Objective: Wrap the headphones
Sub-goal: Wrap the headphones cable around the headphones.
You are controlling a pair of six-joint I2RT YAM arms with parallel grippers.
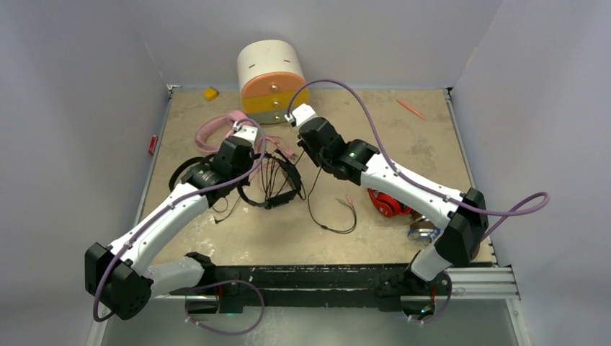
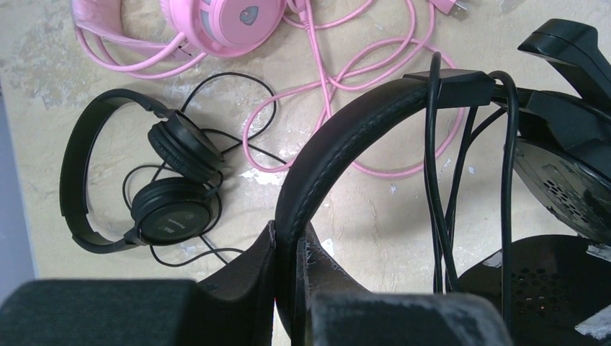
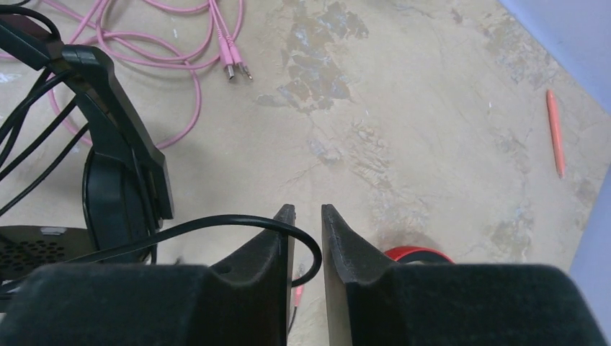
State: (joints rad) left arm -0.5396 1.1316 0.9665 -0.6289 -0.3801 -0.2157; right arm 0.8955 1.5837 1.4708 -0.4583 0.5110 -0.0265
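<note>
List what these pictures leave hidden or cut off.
Top view: brown headphones mostly behind the right arm.
Right wrist view: red headphones only a sliver past the right gripper; black cable loops past a finger, its end out of sight.
Left wrist view: held black headphones, earcups cut by the right edge.

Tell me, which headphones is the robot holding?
The big black headphones, the ones with cable draped over their band: the left gripper is clamped on that band. The small black pair, the pink pair and the red pair lie loose on the table.
</note>
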